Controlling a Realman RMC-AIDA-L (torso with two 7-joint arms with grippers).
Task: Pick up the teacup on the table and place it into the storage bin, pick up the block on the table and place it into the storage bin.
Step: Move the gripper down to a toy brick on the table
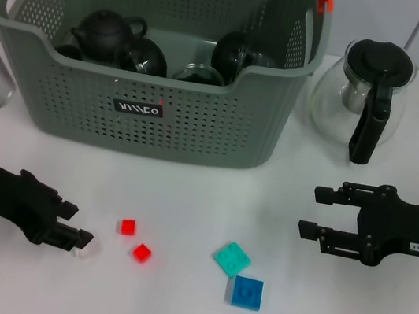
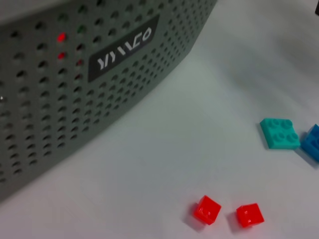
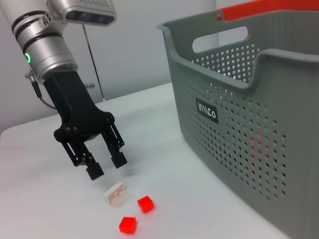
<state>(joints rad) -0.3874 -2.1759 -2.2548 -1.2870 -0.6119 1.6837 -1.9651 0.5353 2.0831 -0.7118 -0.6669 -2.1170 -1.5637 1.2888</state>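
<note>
Already the dark glazed teacups (image 1: 147, 57) and a round black teapot (image 1: 107, 31) sit inside the large grey perforated plastic storage bin (image 1: 145, 111), so the blocks look like what remains. On the white surface (image 1: 194, 202) lie five small plastic blocks: two red cubes (image 1: 128, 227) (image 1: 141, 253), one flat teal plate (image 1: 232, 258), one flat blue plate (image 1: 248, 293), and one pale whitish block (image 3: 115, 193). They are probably light, rigid and a bit slick; a pinch across opposite flat sides should suit. The left tool (image 3: 105, 166) hovers just over the pale block, fingers apart and not touching it. The right tool (image 1: 319, 212) waits open near the glass pot with a black handle (image 1: 365, 94).
</note>
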